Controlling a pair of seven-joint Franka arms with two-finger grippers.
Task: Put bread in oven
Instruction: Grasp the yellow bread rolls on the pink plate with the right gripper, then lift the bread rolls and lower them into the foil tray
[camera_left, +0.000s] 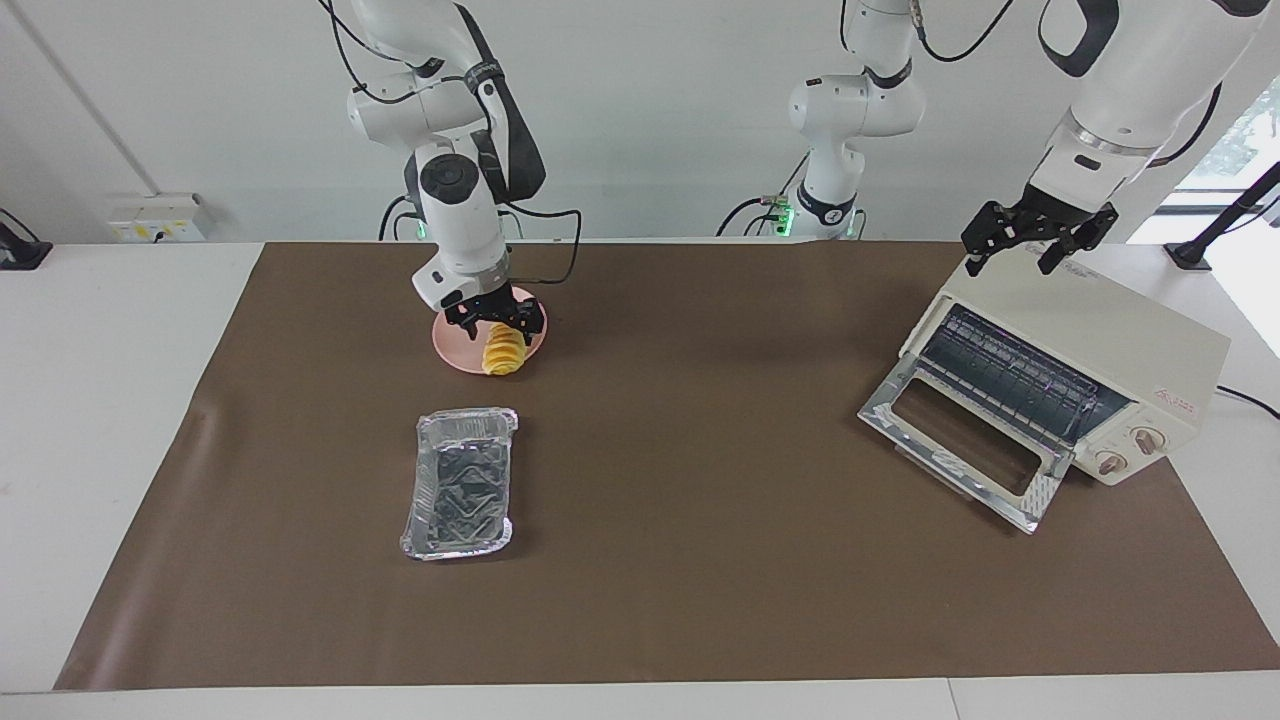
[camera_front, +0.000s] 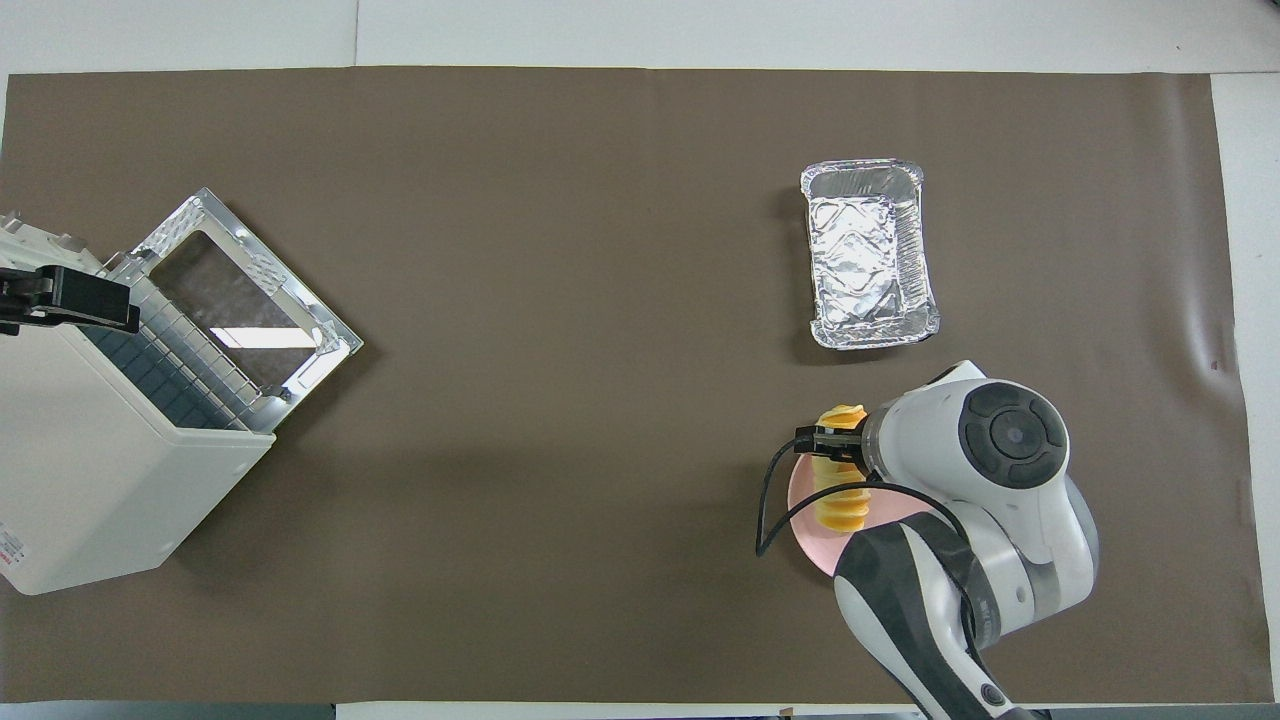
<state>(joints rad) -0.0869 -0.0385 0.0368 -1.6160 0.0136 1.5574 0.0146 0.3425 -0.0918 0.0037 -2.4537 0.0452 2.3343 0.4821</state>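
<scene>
On the round pink plate near the robots, at the right arm's end of the brown surface, lies the ridged yellow-orange bread. The right gripper is low over the bread, toward the end farther from the robots, with its fingers apart and nothing held. If they close only on that end, the bread could tip, slip out, or push the plate along. The boxy cream-white oven stands at the left arm's end with its glass door down. The left gripper waits over the oven's top, fingers apart and holding nothing.

From the overhead view, the right gripper covers part of the bread on the plate. The crinkled silver foil tray sits just beside the plate, farther from the robots. The oven is well apart, so a loose hold could drop the bread on the way.
</scene>
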